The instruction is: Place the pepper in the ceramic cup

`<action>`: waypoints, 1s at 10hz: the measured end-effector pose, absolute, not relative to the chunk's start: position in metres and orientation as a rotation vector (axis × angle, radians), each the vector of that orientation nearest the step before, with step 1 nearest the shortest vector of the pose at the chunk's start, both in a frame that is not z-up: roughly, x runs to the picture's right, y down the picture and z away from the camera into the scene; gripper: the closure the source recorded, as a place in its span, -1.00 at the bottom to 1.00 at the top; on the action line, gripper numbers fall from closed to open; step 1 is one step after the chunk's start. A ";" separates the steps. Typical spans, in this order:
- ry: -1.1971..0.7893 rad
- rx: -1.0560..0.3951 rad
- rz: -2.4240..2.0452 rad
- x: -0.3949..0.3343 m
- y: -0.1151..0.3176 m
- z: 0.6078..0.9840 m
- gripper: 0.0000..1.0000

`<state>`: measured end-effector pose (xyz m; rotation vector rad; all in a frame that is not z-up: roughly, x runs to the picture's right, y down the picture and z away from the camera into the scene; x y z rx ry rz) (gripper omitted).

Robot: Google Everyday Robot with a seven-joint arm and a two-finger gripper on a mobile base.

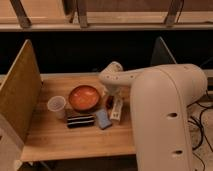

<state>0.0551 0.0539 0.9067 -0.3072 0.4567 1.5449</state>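
The ceramic cup (56, 105) stands upright on the left part of the wooden table (55, 142), left of the orange bowl. A small dark red shape, apparently the pepper (108, 103), lies just right of the bowl, partly hidden by the gripper. My gripper (109, 98) hangs down from the white arm's elbow (113, 75), right over that dark red shape, between the bowl and a white bottle. The cup is a bowl's width to the left of the gripper.
A wide orange bowl (83, 97) sits mid-table. A dark striped packet (80, 120) and a blue object (103, 119) lie in front of it. A white bottle (116, 109) lies to the right. A wooden side panel (20, 92) borders the left edge.
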 end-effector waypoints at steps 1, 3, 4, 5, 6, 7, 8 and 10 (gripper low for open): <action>0.477 -0.289 1.525 0.062 0.052 0.906 -0.30; 0.494 -0.246 1.470 0.070 0.041 0.908 -0.30; 0.480 -0.228 1.427 0.065 0.031 0.909 -0.30; 0.463 -0.223 1.395 0.059 0.026 0.911 -0.30; 0.431 -0.230 1.357 0.049 0.021 0.914 -0.30; 0.390 -0.251 1.329 0.036 0.021 0.917 -0.30; 0.346 -0.284 1.316 0.023 0.026 0.922 -0.30; 0.292 -0.340 1.343 0.016 0.037 0.929 -0.30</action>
